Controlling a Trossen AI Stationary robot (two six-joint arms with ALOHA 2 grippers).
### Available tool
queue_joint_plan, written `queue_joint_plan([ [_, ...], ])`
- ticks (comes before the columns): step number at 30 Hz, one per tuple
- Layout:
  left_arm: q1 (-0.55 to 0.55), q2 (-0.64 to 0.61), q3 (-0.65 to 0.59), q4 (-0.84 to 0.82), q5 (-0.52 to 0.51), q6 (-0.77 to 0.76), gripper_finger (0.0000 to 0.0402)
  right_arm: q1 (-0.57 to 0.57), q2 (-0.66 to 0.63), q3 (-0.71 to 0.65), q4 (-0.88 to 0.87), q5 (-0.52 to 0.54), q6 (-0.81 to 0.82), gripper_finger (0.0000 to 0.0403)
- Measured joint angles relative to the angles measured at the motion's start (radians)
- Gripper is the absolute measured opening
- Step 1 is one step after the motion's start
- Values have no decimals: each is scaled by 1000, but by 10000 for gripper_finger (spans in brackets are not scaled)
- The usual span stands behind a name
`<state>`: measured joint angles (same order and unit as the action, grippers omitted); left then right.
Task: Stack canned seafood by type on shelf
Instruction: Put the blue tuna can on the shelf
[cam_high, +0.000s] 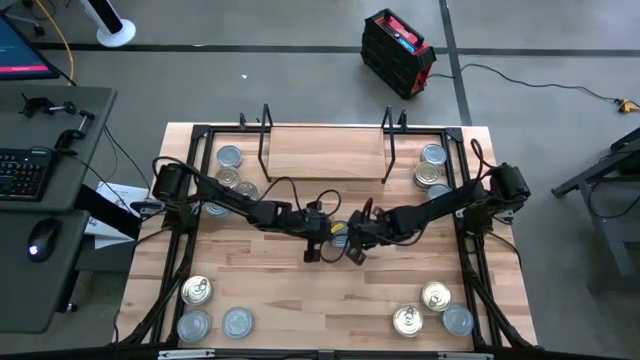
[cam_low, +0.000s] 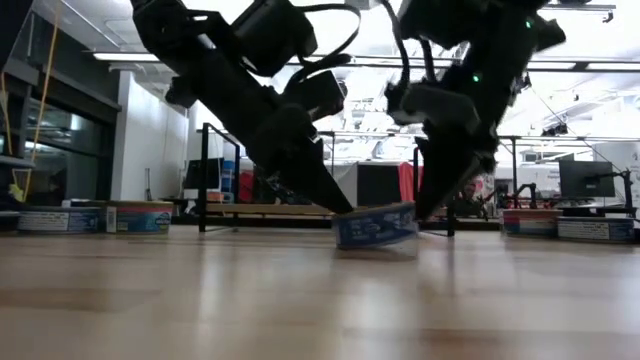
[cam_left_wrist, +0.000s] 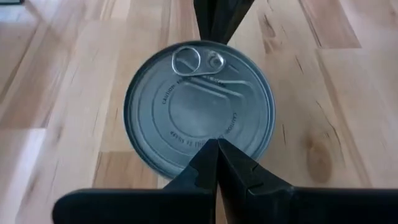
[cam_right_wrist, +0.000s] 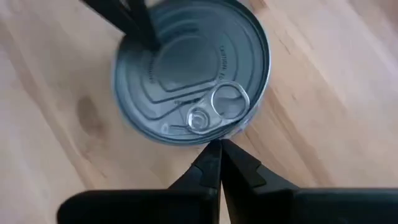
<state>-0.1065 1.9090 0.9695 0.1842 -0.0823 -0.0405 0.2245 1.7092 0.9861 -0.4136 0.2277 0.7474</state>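
Observation:
A silver-lidded can (cam_high: 338, 238) with a blue side wall (cam_low: 375, 226) sits in the middle of the table, pull tab (cam_left_wrist: 198, 61) up. My left gripper (cam_high: 324, 237) is shut at the can's left side. My right gripper (cam_high: 353, 241) is shut at its right side, beside the tab. The shelf (cam_high: 325, 150), a light wooden board between black wire uprights, stands at the table's far edge with nothing on it. Other cans lie in the table's corners. My left gripper has its shut fingertips (cam_left_wrist: 216, 149) against the can's upper rim (cam_left_wrist: 186, 163), on the side opposite the pull tab. It slants down from the table's left. The can stays low at the table top, slightly tilted. My right gripper sets its shut fingertips (cam_right_wrist: 216, 149) against the rim (cam_right_wrist: 231, 132) right by the pull tab. It slants steeply down from the table's right, facing the left gripper across the can.
Silver and gold cans cluster at the far left (cam_high: 232, 176), far right (cam_high: 432, 168), near left (cam_high: 206, 306) and near right (cam_high: 432, 310). Black frame rails (cam_high: 180, 250) run along the table's sides. Bare board lies between the can and the shelf.

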Motion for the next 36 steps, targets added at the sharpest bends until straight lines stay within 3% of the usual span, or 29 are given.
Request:
queue_joint_plan([
  [12,-20,6,0,-159,-1,-66,0,0,-1,205,-68,15,-181,0],
  [16,-33,1,-1,-173,-7,-117,0,2,-2,267,-148,9,-230,0],
  [20,-45,-53,-2,-306,7,-123,0,1,-2,343,-251,17,-263,0],
  [25,-42,-213,-10,-519,6,-104,0,-25,-2,369,-244,5,-278,0],
  [29,-36,-400,-89,-555,2,-123,0,-72,0,360,-153,-76,-282,19],
  [32,-33,-565,-174,-553,-27,-188,0,-113,21,360,-93,-122,-285,64],
  [36,-33,-766,-287,-558,-93,-311,0,-164,75,359,-57,-128,-283,156],
])
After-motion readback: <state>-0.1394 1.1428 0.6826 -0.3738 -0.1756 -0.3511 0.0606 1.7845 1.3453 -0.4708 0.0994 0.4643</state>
